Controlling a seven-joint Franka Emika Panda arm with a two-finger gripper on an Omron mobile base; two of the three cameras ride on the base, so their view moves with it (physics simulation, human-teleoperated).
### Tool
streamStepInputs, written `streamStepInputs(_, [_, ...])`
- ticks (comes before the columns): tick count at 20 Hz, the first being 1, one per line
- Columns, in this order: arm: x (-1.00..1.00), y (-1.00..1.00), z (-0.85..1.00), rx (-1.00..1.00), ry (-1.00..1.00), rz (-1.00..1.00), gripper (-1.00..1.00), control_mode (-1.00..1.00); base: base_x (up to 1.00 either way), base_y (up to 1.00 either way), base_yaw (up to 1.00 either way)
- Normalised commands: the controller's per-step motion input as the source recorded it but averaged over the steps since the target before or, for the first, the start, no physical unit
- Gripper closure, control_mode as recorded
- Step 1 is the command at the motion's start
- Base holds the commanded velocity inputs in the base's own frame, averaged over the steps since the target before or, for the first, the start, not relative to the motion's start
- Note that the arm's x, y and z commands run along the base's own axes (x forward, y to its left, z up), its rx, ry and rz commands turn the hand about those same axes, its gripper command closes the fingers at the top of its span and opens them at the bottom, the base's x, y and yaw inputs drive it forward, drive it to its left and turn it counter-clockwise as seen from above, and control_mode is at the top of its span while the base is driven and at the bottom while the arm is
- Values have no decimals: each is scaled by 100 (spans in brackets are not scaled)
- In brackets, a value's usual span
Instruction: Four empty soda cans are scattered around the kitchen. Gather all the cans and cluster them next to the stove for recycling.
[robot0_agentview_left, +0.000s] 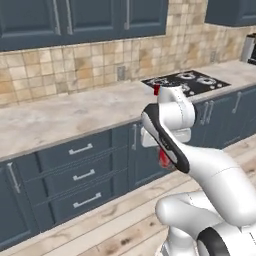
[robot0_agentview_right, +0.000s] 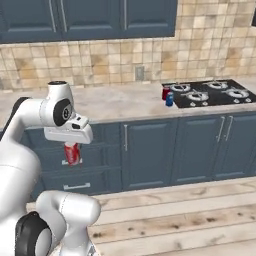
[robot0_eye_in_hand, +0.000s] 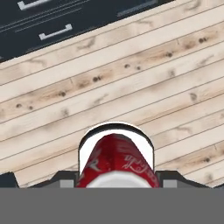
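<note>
Right base view: claw (robot0_agentview_right: 71, 148) clamped on a red can (robot0_agentview_right: 72, 154), stove (robot0_agentview_right: 212, 93) well off to its right, higher up.

Glossy white rounded arm (robot0_agentview_left: 210, 170), black joint bands, boxy white hand (robot0_agentview_right: 68, 134).

Stove (robot0_agentview_right: 212, 93) sits on the counter (robot0_agentview_right: 120, 102), at 2 o'clock in right base view. Two cans (robot0_agentview_right: 167, 95) stand touching, just beside the stove's 9 o'clock edge. Third can (robot0_agentview_right: 72, 153) hangs under gripper (robot0_agentview_right: 72, 150), before the drawers (robot0_agentview_left: 82, 175), above floor (robot0_eye_in_hand: 131, 78).
</note>
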Motion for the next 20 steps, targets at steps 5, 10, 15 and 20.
streamStepInputs(5, [0, 0, 0, 0, 0, 0, 100, 100, 4, 4, 84])
streamStepInputs(10, [0, 0, 0, 0, 0, 0, 100, 100, -1, -15, 100])
streamStepInputs(15, [0, 0, 0, 0, 0, 0, 100, 100, -15, -91, 64])
streamStepInputs(20, [0, 0, 0, 0, 0, 0, 100, 100, -21, -80, 11])
